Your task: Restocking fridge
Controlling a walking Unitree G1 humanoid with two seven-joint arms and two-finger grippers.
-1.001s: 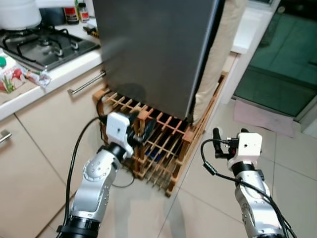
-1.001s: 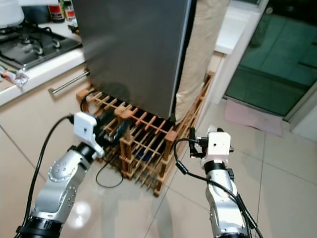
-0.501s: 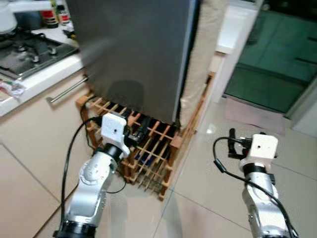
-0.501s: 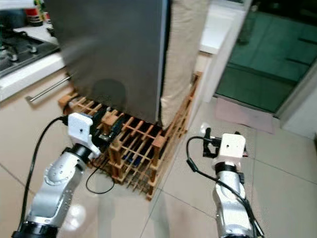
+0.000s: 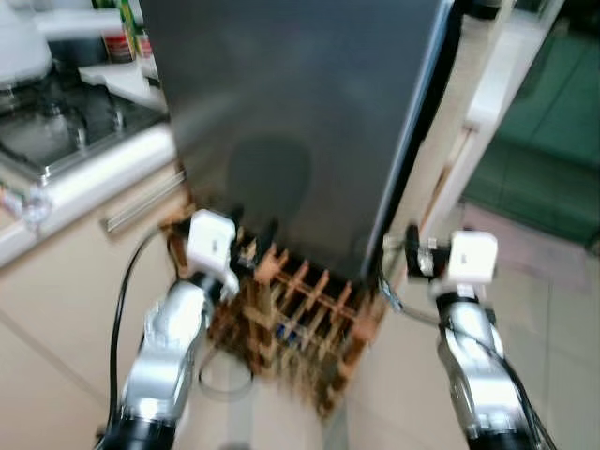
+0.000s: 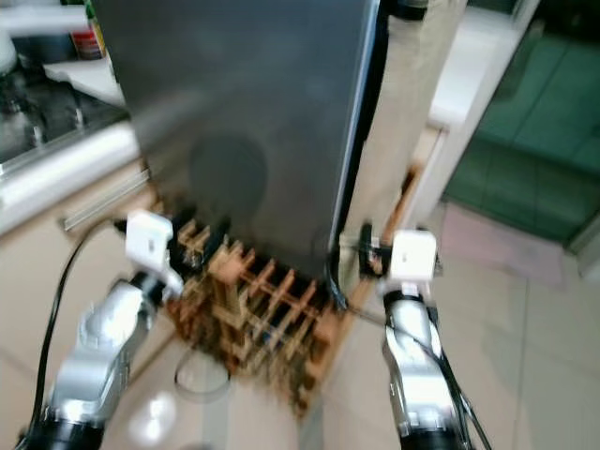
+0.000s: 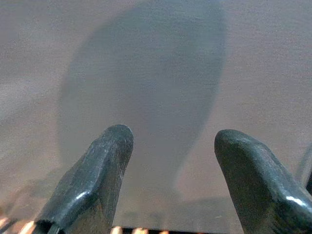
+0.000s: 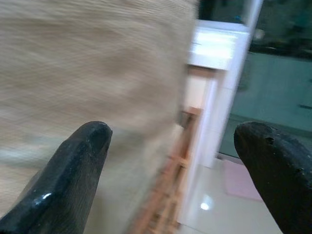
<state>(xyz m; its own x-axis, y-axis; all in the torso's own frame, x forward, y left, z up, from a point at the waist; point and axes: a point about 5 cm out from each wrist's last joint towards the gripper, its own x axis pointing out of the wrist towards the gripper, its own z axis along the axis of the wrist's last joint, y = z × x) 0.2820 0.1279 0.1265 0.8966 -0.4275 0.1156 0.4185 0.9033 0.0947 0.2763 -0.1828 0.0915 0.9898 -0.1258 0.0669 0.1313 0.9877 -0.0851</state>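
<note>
While the grey fridge (image 5: 300, 122) at twelve o'clock stands shut, my left hand (image 5: 251, 246) and right hand (image 5: 411, 255) hover wide, empty; restocking seems unstarted.

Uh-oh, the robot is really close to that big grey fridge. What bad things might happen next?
1. The left gripper, open, hovers just over the wooden wine rack under the tall grey fridge; it might bump or snag the slats.
2. A loose black cable lies looped on the floor beside the rack; a foot could catch it.
3. The head views are blurred, so the open right gripper may misjudge the fridge edge.
</note>
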